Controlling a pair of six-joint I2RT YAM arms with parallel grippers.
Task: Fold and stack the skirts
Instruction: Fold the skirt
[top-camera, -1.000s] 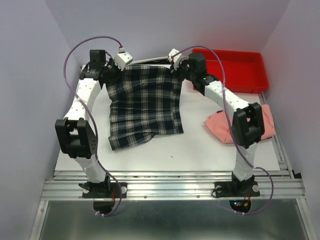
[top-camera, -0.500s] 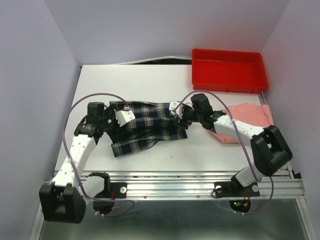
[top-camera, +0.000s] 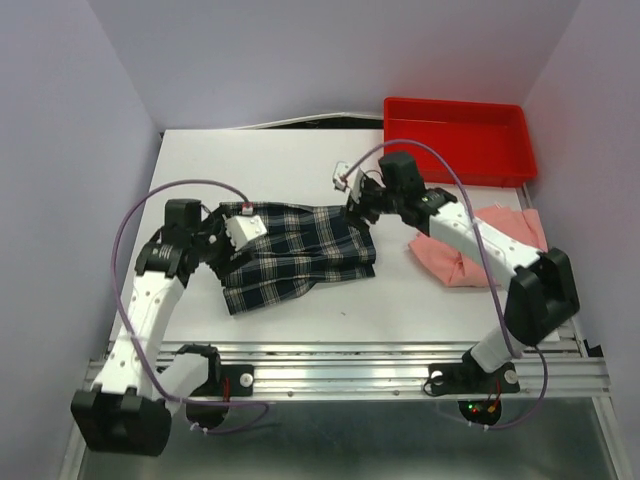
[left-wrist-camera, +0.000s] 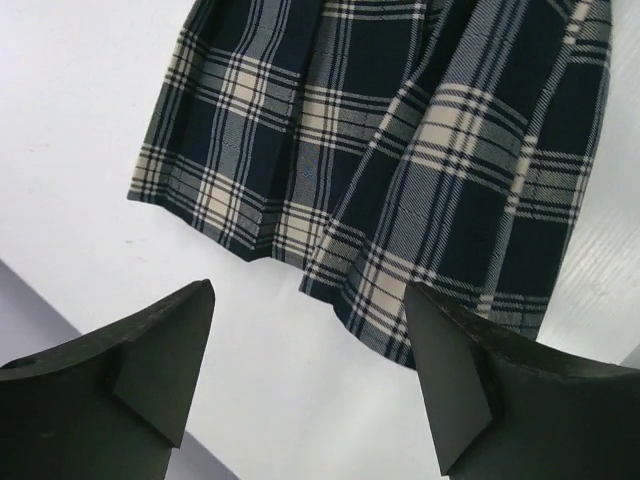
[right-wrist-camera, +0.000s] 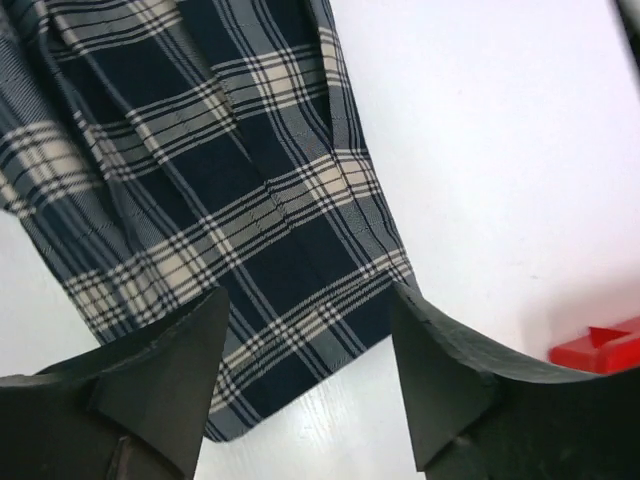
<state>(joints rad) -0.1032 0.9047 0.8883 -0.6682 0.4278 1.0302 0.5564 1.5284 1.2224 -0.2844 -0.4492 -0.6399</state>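
Note:
The plaid skirt (top-camera: 300, 255) lies folded over itself in the middle of the white table. My left gripper (top-camera: 222, 250) hovers at its left end, open and empty. In the left wrist view the plaid skirt (left-wrist-camera: 400, 150) lies ahead of the open left gripper (left-wrist-camera: 310, 380), with bare table between the fingers. My right gripper (top-camera: 362, 212) is above the skirt's right end, also open. In the right wrist view the plaid skirt's (right-wrist-camera: 200, 180) corner shows between the fingers of the right gripper (right-wrist-camera: 310, 380), untouched. The pink skirt (top-camera: 445, 262) lies bunched at the right, partly hidden under the right arm.
A red tray (top-camera: 458, 140) stands at the back right corner; its edge (right-wrist-camera: 600, 350) shows in the right wrist view. Purple cables loop from both arms. Lavender walls close in the table on three sides. A metal rail runs along the near edge.
Both grippers carried the plaid skirt's far edge toward the near side, folding it over, then opened and let go. The right gripper has since drawn back and up.

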